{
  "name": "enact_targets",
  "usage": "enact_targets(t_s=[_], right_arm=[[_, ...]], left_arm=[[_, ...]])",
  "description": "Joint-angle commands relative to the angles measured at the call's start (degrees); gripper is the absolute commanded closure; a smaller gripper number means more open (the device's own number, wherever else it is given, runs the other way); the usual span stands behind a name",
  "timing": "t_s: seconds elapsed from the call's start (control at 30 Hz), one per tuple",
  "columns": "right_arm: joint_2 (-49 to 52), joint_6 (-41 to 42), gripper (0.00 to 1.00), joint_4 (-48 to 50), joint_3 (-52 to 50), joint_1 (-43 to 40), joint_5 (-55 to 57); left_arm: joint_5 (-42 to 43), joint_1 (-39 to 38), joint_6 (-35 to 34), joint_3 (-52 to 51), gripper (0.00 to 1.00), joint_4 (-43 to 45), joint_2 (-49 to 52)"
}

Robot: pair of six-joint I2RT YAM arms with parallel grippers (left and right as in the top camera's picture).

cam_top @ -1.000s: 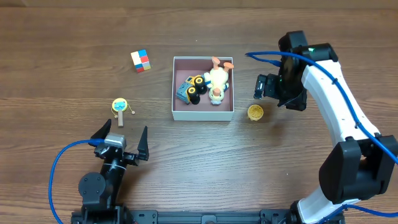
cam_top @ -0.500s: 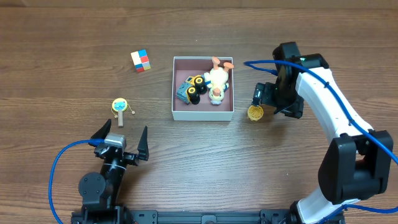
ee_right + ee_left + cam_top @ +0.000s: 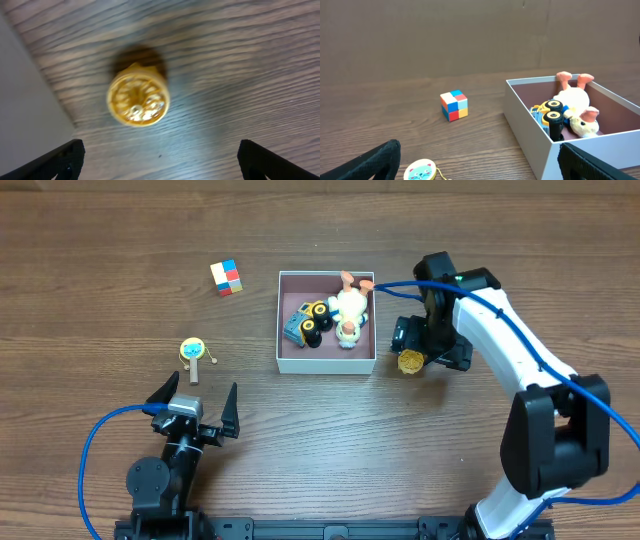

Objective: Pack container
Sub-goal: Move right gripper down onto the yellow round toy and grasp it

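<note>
The container (image 3: 325, 364), a square white-walled box with a mauve inside, sits at the table's middle. It holds a blue and yellow toy truck (image 3: 310, 323) and a pale plush toy (image 3: 349, 310). It also shows in the left wrist view (image 3: 530, 131). A small round yellow toy (image 3: 410, 362) lies on the table just right of the container. My right gripper (image 3: 420, 348) is open above it; in the right wrist view the toy (image 3: 138, 98) lies ahead of the open gripper (image 3: 160, 162), untouched. My left gripper (image 3: 195, 406) is open and empty near the front edge.
A multicoloured cube (image 3: 227, 278) lies left of the container at the back, also in the left wrist view (image 3: 454, 105). A yellow disc with a teal cat face (image 3: 192, 351) lies ahead of the left gripper (image 3: 422, 171). The container's white wall (image 3: 25, 105) is close left of the yellow toy.
My right arm has moved left and towards the front, bringing its open gripper over the yellow toy beside the container. The left arm and the toys have not moved.
</note>
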Motion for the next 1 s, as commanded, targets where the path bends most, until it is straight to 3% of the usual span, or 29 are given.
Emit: enact_targets(t_s=[0.0,0.97], right_arm=[[1.09,0.02,0.00,0.48,-0.26,-0.35,1.29],[8.48,-3.45,0.00,5.90,-0.26,0.46,-1.29]], left_arm=[[-0.13,0.33,1.07,-0.22,0.00,0.09,-0.57],[-0.13,0.33,1.07,-0.22,0.00,0.09,-0.59]])
